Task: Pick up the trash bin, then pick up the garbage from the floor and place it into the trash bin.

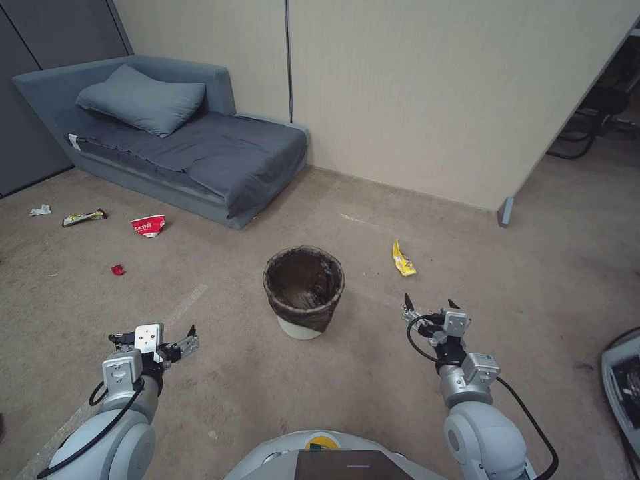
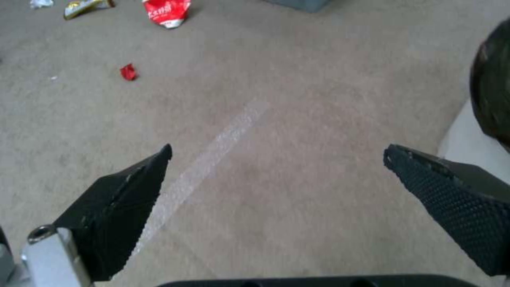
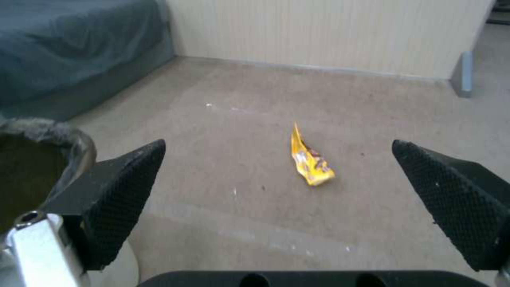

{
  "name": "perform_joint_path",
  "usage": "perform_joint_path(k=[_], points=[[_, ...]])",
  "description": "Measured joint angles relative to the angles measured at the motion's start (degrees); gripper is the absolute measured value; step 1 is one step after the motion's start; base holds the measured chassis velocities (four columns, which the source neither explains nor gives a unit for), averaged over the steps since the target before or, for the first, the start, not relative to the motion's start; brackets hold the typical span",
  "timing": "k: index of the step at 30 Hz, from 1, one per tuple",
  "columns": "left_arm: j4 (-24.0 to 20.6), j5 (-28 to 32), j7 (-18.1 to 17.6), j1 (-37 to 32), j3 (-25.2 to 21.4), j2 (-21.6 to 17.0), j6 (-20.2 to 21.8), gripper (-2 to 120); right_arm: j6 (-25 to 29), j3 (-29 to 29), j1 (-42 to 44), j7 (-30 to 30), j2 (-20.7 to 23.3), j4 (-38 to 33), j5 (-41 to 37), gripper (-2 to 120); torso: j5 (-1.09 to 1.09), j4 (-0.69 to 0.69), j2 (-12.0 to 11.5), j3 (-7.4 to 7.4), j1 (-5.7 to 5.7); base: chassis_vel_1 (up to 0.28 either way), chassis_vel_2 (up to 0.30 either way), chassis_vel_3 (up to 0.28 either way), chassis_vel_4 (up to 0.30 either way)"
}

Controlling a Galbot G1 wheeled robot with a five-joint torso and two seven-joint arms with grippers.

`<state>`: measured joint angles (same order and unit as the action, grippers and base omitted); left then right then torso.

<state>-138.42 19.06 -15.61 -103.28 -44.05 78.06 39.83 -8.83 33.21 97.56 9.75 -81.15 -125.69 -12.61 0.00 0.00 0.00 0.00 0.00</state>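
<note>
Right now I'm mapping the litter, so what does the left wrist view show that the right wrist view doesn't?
Left wrist view alone: a crumpled red-and-white packet, a small red scrap, a gold snack wrapper, a pale tape line, between the open left gripper. Right wrist view alone: a yellow wrapper, the grey sofa bed, the beige wall, beyond the open right gripper. Both: tan carpet and the bag-lined white trash bin.

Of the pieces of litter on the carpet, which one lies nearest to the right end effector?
The yellow wrapper, alone on the floor just ahead of the right end effector. The other pieces all lie far over on the trash bin's opposite side, near the sofa.
</note>
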Motion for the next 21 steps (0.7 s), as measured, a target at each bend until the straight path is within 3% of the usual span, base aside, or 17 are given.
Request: perform_joint_path(k=[12, 14, 16, 18, 21], points=[[-0.7, 2.31, 0.63, 1.45, -0.36, -1.14, -0.23, 100, 2.1, -0.15, -0.27, 0.53, 0.03, 0.42, -0.33, 100, 0.0, 0.0, 0.0, 0.01, 0.0, -0.088, 0.086, 0.091, -0.084], [-2.8, 7.53, 0.05, 3.5, -0.61, -3.43, 1.85, 100, 1.91, -0.31, -0.18, 0.6, 0.12, 0.38, -0.37, 100, 0.0, -0.01, 0.0, -0.01, 0.0, 0.0, 0.0, 0.0, 0.0], [-3.06, 8.23, 0.03, 3.99, -0.64, -3.99, 1.98, 100, 1.88, -0.32, -0.17, 0.62, 0.14, 0.38, -0.37, 100, 0.0, -0.01, 0.0, -0.01, 0.0, 0.0, 0.0, 0.0, 0.0], [-3.34, 10.37, 1.41, 7.87, 0.1, -8.1, 2.21, 100, 2.11, -0.36, -0.06, 0.84, 0.23, 0.6, -0.37, 100, -0.01, -0.01, 0.0, -0.01, 0.0, 0.0, 0.0, 0.0, 0.0], [-2.86, 12.77, 3.04, 10.24, 1.55, -10.44, 2.21, 100, 2.14, -0.45, -0.02, 0.92, 0.31, 0.64, -0.36, 100, 0.0, -0.02, 0.0, 0.0, 0.0, 0.0, 0.0, 0.0, 0.0]])
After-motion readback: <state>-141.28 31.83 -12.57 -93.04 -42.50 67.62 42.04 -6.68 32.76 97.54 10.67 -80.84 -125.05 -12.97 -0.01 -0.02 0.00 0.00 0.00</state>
